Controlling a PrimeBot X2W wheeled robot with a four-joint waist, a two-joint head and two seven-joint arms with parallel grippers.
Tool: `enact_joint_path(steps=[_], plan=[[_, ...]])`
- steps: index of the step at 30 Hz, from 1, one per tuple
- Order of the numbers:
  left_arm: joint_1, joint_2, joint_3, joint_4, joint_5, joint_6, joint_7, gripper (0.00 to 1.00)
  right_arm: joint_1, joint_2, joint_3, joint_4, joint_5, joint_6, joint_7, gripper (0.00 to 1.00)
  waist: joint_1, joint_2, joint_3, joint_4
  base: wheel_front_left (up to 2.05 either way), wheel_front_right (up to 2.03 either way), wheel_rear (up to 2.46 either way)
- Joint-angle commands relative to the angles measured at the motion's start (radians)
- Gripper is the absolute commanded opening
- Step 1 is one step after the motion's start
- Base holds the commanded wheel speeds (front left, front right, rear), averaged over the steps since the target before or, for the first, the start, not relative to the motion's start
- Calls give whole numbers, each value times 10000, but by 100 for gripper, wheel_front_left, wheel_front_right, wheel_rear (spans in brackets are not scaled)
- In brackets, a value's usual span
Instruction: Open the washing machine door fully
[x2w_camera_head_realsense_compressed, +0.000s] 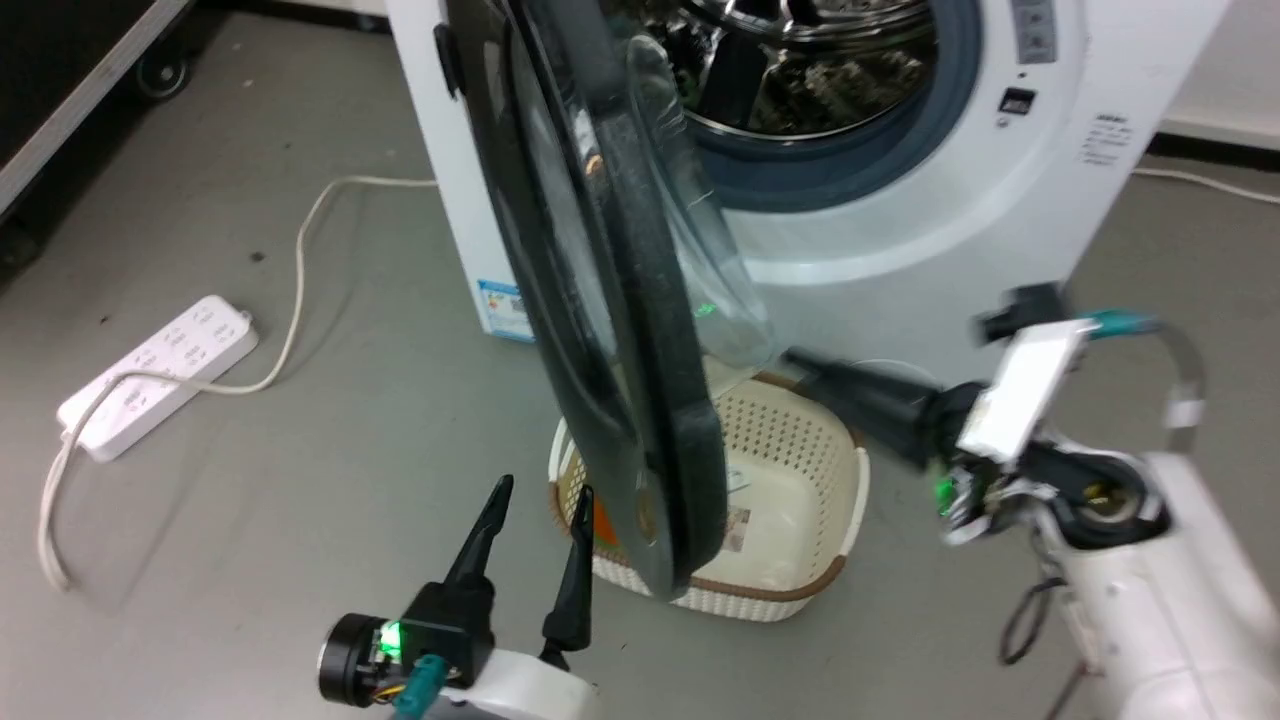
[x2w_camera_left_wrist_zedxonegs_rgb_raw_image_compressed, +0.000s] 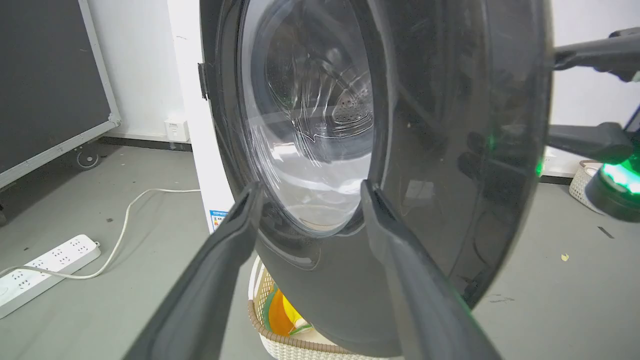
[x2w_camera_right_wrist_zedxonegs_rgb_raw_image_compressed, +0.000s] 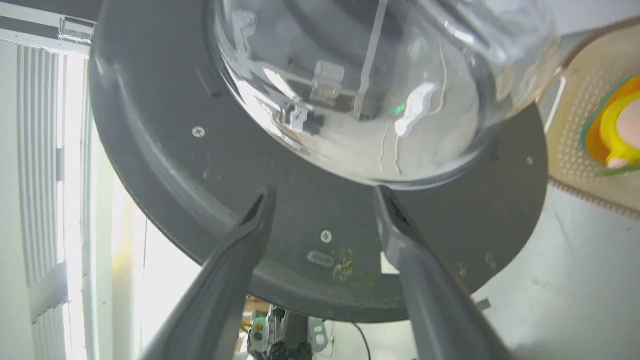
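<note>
Door: washing machine door (x2w_camera_head_realsense_compressed: 655, 380) stands swung out from the front, edge-on to the head camera, hinged at the machine's left side, glass bowl (x2w_camera_right_wrist_zedxonegs_rgb_raw_image_compressed: 380, 100) bulging toward the drum.
Machine: white washing machine (x2w_camera_head_realsense_compressed: 900, 240) behind it, steel drum (x2w_camera_head_realsense_compressed: 800, 60) and grey-blue rubber ring (x2w_camera_head_realsense_compressed: 900, 140) exposed, blue label sticker (x2w_camera_head_realsense_compressed: 503, 310) low on its front.
Right gripper: right gripper (x2w_camera_right_wrist_zedxonegs_rgb_raw_image_compressed: 326, 192) on the door's inner side, fingers spread wide just below the bowl, nothing between them; contact with the door cannot be told.
Left gripper: left gripper (x2w_camera_head_realsense_compressed: 545, 492) facing the glossy outer face, fingers apart, empty.
Basket: cream basket (x2w_camera_head_realsense_compressed: 800, 470) on the floor under the door's lower edge.
Floor: white power strip (x2w_camera_head_realsense_compressed: 160, 375) well to the left.
</note>
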Motion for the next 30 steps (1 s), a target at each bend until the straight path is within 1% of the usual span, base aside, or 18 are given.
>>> enact_joint_path(steps=[1,4,6,8,11,13,15,18,20,23,26,30], plan=[[118,22,140,-5,-26,-87,-55,100,334,-299,-133,-501,-404,12,-573,100,0,0,-186,-189,0,0,0],[173,22,422,-66,-117,-224,-55,100,778,-893,-39,-1957,-1764,12,-2104,100,0,0,-369,-423,0,0,0],[200,22,610,-101,-94,-331,-55,100,1171,-1447,265,-3087,-3039,12,-3520,100,0,0,-474,-588,0,0,0],[241,22,789,-131,-99,-424,-55,100,1629,-1956,555,-3836,-4192,12,-5029,100,0,0,-606,-756,0,0,0],[346,22,1054,-138,-101,-571,-55,100,2268,-2794,1060,-4407,-6088,12,-7209,100,0,0,-802,-991,0,0,0],[426,23,1233,-127,-105,-704,-55,100,2738,-3119,1059,-4414,-7205,12,-8448,100,0,0,-921,-1137,0,0,0],[529,23,1390,-158,-99,-783,-55,100,3245,-3244,965,-4400,-8279,12,-9435,100,0,0,-1018,-1268,0,0,0],[702,23,1598,-237,-82,-879,-55,100,4136,-2922,539,-4394,-9281,12,-10415,100,0,0,-1109,-1467,0,0,0],[795,23,1698,-237,-67,-975,-55,100,4716,-2669,255,-4425,-10067,12,-10691,100,0,0,-1131,-1586,0,0,0],[919,23,1779,-235,-28,-1051,-55,100,5550,-2158,-234,-4515,-11396,12,-10844,100,0,0,-1171,-1740,0,0,0],[1022,22,1851,-215,24,-1087,-55,100,6208,-1442,-684,-4637,-12514,12,-10878,100,0,0,-1195,-1882,0,0,0],[1113,22,1889,-163,66,-1152,-55,100,6733,-566,-1076,-4849,-13410,12,-10899,100,0,0,-1215,-1983,0,0,0]])
